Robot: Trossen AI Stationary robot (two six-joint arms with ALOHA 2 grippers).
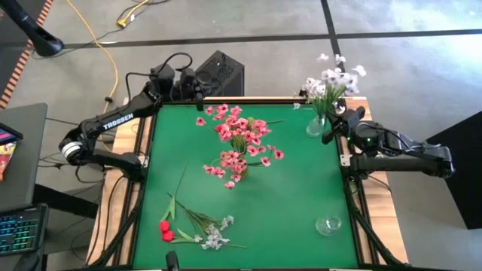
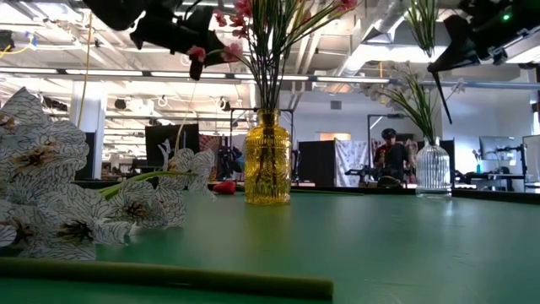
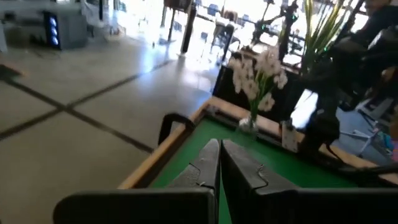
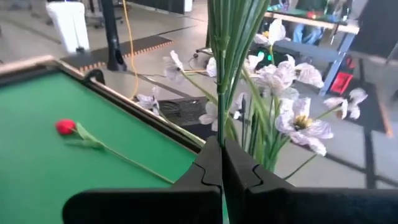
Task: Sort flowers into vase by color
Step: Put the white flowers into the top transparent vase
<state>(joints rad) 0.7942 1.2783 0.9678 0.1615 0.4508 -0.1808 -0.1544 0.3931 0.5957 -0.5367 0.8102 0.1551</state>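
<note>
Pinks in yellow vase (image 1: 239, 143), my right gripper (image 4: 221, 163) clenched on a white stem over clear vase (image 1: 316, 125), left gripper (image 3: 220, 163) clenched empty; red buds (image 1: 165, 230), white-grey sprays (image 1: 215, 238) remain.

Two dark jointed arms; left arm (image 1: 113, 124) white "TROSSEN" lettering, silver collar; black cables trailing.

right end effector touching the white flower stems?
Touching. In the right wrist view the right end effector is shut with the green stems of the white flowers rising straight out from between its closed fingers.
</note>
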